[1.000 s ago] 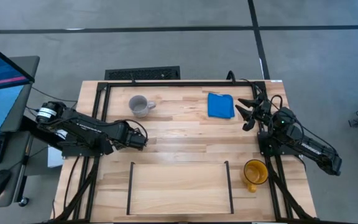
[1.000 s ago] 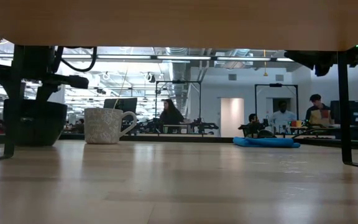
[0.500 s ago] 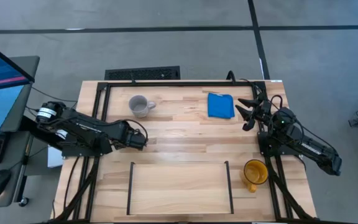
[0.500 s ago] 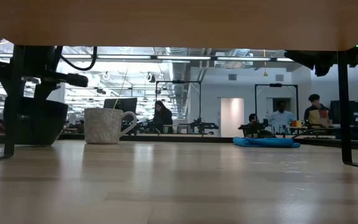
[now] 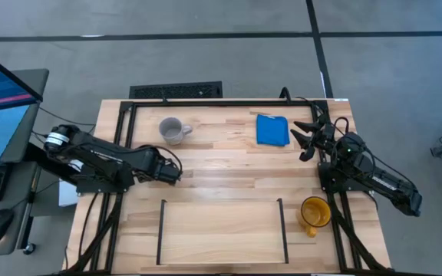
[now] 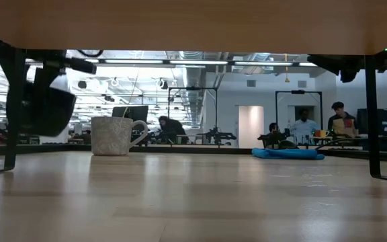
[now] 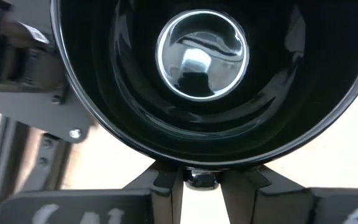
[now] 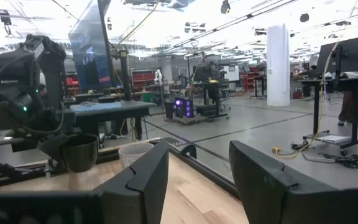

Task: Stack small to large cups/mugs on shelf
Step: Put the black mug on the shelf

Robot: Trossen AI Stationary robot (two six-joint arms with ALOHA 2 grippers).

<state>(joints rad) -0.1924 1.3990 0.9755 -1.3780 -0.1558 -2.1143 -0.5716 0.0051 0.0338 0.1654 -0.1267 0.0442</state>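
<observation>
A: What is hidden on the left?

B: In the high view the left gripper (image 5: 176, 174) sits at about nine o'clock of the table (image 5: 229, 180), and the black mug (image 6: 46, 107) cannot be made out there under the dark arm. The low view shows the mug clear of the wood and tilted, cut partly by a black upright bar (image 6: 12, 111). The left wrist view looks straight into its glossy bowl, with the fingers (image 7: 166, 186) pinching the handle just outside the rim; only a bit of the handle is visible.

A: And moving rightward?

B: The grey-white mug (image 5: 173, 130) stands upright at about eleven o'clock, handle pointing toward three o'clock, well apart from the left gripper. The shelf (image 5: 221, 230), pale planks between two thin black bars, lies at six o'clock with nothing on it. The blue cloth (image 5: 272, 129) lies flat at about one o'clock.

A: The right side?

B: The right gripper (image 5: 307, 138) waits at about two o'clock beside the cloth, its fingers (image 8: 148, 174) spread with nothing between them. The yellow mug (image 5: 314, 212) stands at about four o'clock, just outside the shelf's right bar, clear of the right arm.

A: The surface and room?

B: Light wood planks in a black metal frame (image 5: 206, 101), on grey floor. Beyond it, a bright workshop with desks, monitors and several people (image 6: 306, 124), too small to tell what they do.
</observation>
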